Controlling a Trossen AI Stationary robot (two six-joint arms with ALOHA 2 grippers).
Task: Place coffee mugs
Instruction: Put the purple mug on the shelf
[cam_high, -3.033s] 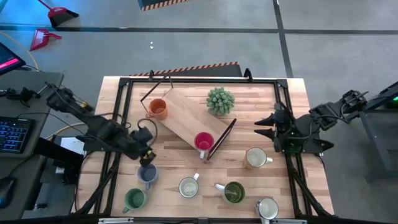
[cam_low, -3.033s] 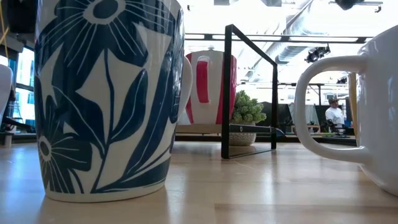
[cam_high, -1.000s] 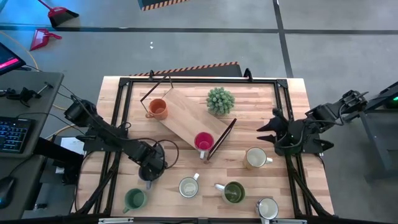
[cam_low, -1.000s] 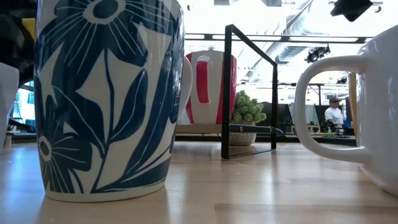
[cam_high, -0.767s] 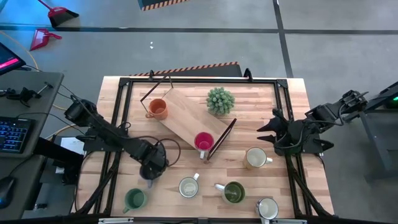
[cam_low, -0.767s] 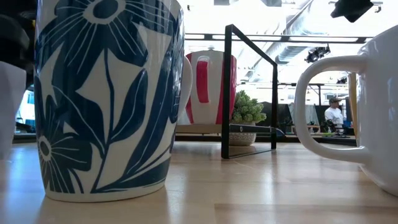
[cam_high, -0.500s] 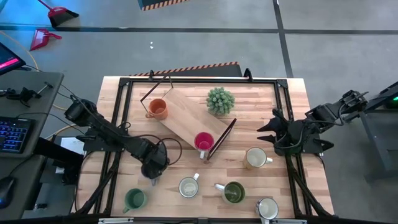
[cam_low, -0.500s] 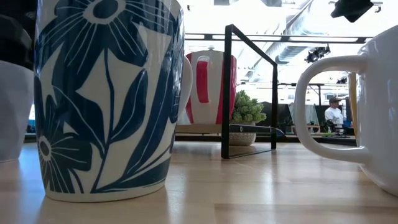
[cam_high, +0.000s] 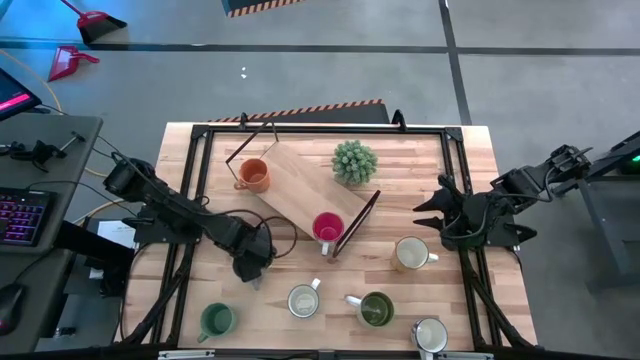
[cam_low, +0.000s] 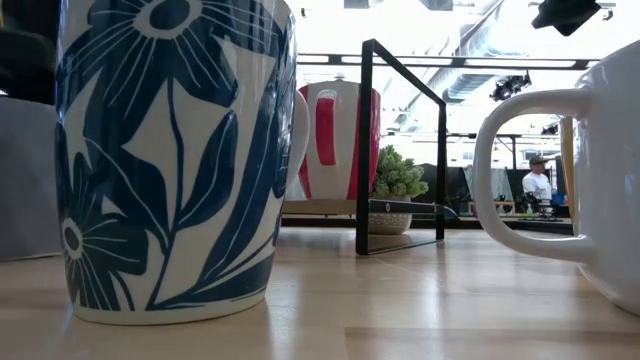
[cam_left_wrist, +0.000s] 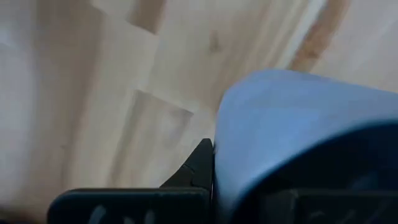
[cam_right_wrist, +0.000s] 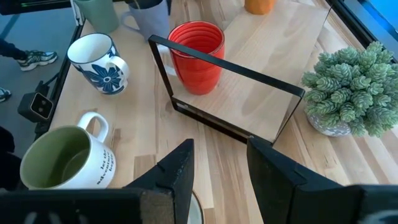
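The left hand (cam_high: 250, 268) is pinching the blue-grey mug (cam_left_wrist: 298, 137) on the bench (cam_high: 300, 240) near the flowered mug (cam_high: 303, 299), while the right hand (cam_high: 430, 210), fingers spread, waits at the bench's right edge.

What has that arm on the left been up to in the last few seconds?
The left gripper came down over the blue-grey mug, shut its jaws on it, and has begun shifting it toward the wooden shelf board. The right gripper drew back slightly and waits open at the table's right edge. The other mugs and the potted plant stayed put.
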